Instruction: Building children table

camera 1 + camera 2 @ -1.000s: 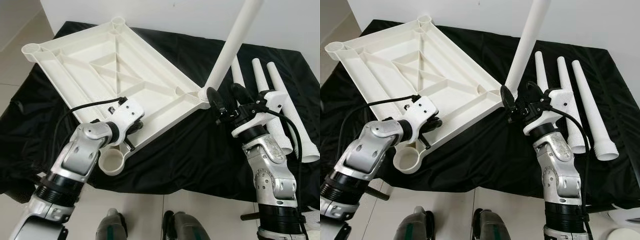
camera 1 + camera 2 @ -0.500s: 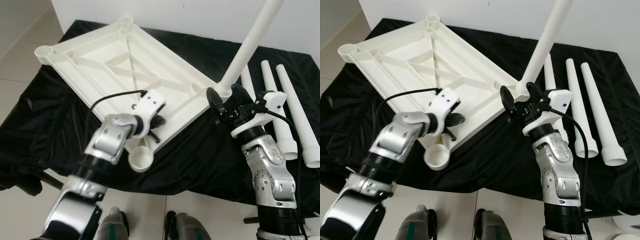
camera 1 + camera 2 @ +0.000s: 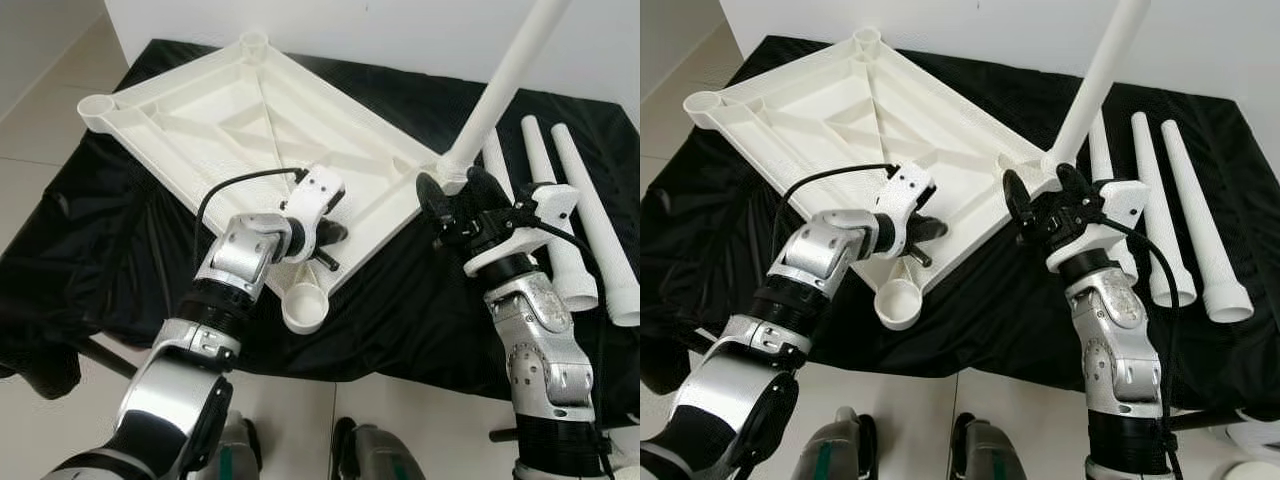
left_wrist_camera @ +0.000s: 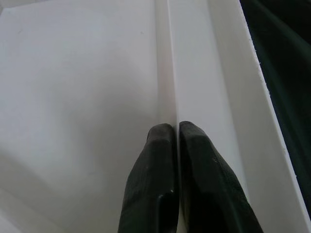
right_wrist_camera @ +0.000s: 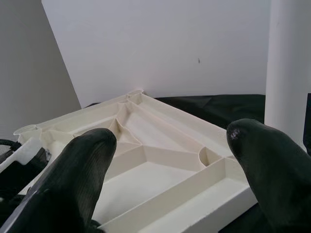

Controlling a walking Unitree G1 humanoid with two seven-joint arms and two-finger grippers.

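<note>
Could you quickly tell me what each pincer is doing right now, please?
Left pincer: closed on a thin rib of the upturned white tabletop.
Right pincer: open, holding nothing, beside the mounted table leg.

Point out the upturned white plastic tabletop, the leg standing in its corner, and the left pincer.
Upturned white plastic tabletop (image 3: 190, 130), left eye view, ribbed underside.
Standing white tapered leg (image 3: 500, 85), left eye view, mid-shaft.
Left pincer (image 4: 176, 132), left wrist view, between fingertips.

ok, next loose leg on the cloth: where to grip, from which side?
Take the nearest loose leg mid-shaft from above, fingers across its width. It lies flat on the black cloth, round and tapering, with the right gripper open beside it.
</note>
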